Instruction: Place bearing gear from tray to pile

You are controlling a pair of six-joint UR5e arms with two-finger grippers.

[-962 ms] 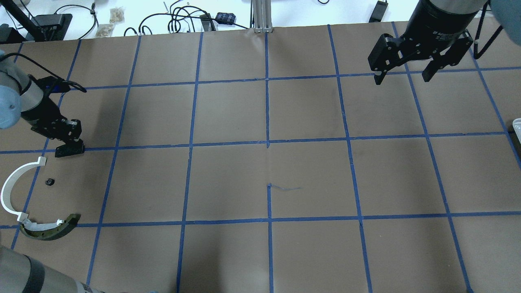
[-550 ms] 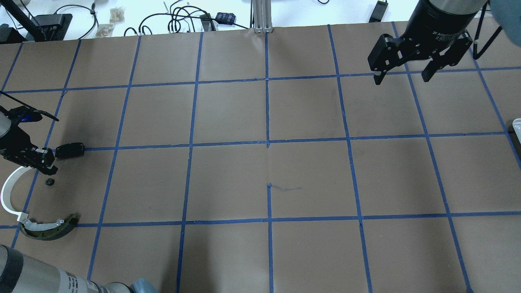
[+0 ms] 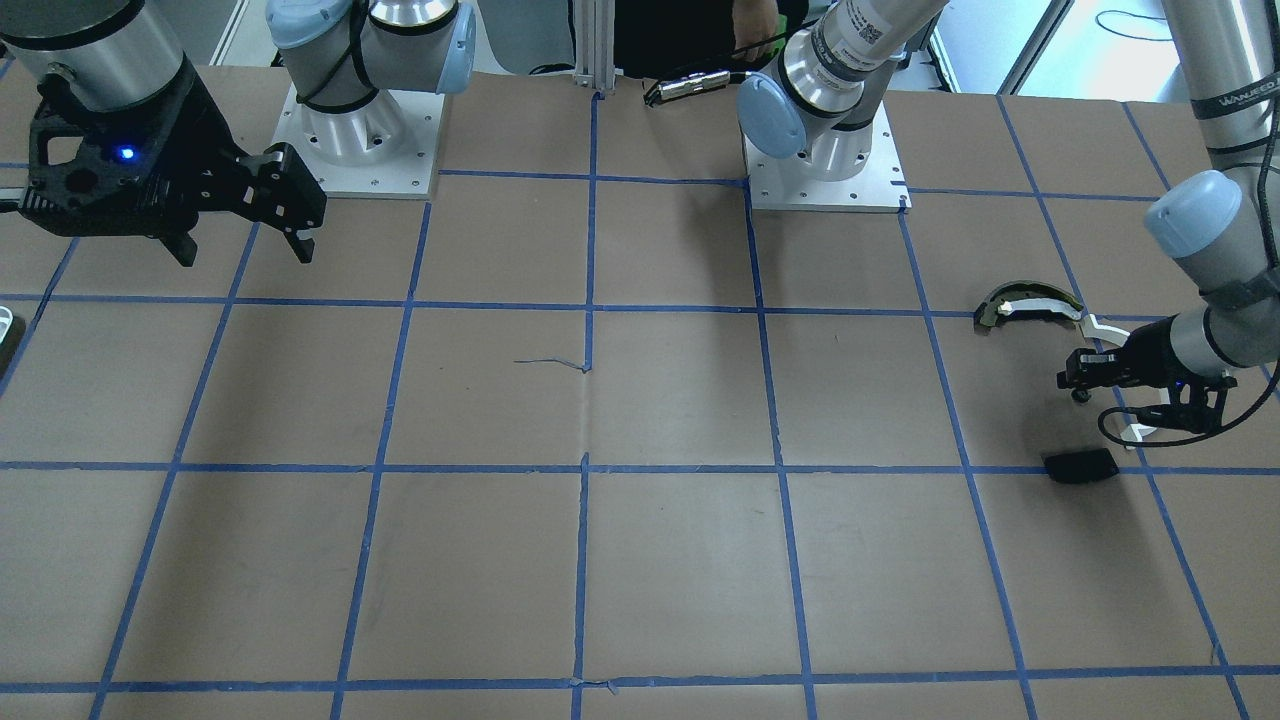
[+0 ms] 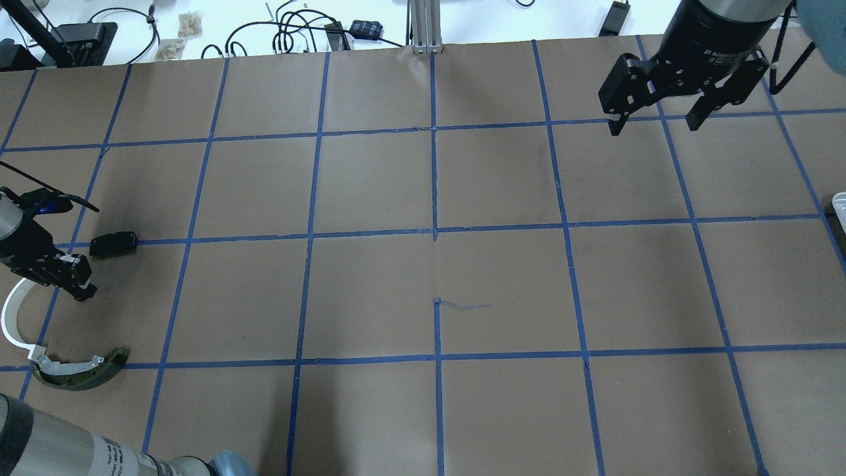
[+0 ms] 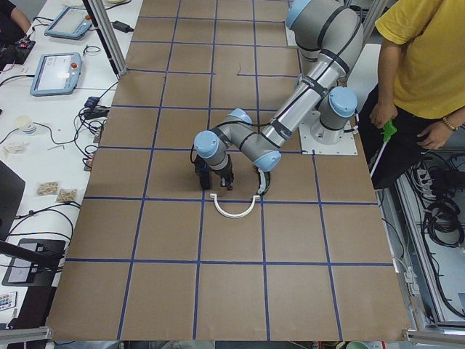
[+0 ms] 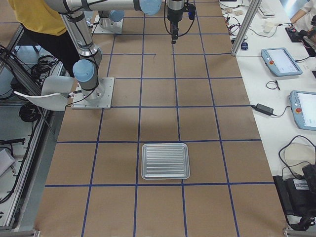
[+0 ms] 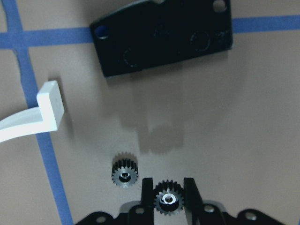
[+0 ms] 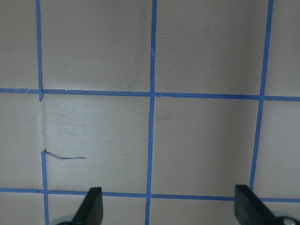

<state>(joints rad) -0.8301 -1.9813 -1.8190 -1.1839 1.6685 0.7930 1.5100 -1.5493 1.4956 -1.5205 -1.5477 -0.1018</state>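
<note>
My left gripper (image 7: 168,187) is shut on a small black bearing gear (image 7: 168,201) and holds it low over the table in the pile. A second like gear (image 7: 124,172) lies on the paper just beside it. The pile has a black plate (image 4: 114,243), a white arc (image 4: 10,317) and a dark-and-cream curved piece (image 4: 79,370). In the overhead view the left gripper (image 4: 82,291) is between plate and arc and hides both gears. My right gripper (image 4: 654,125) is open and empty, high at the far right.
The ribbed metal tray (image 6: 165,161) sits at the robot's right end of the table and looks empty; only its edge (image 4: 841,201) shows overhead. Cables and boxes lie past the table's far edge. A person in yellow (image 5: 429,65) stands by the robot's base.
My left gripper has moved from over the black plate back toward the robot, to beside the white arc, and now covers the gear on the paper. The right arm has hardly moved.
</note>
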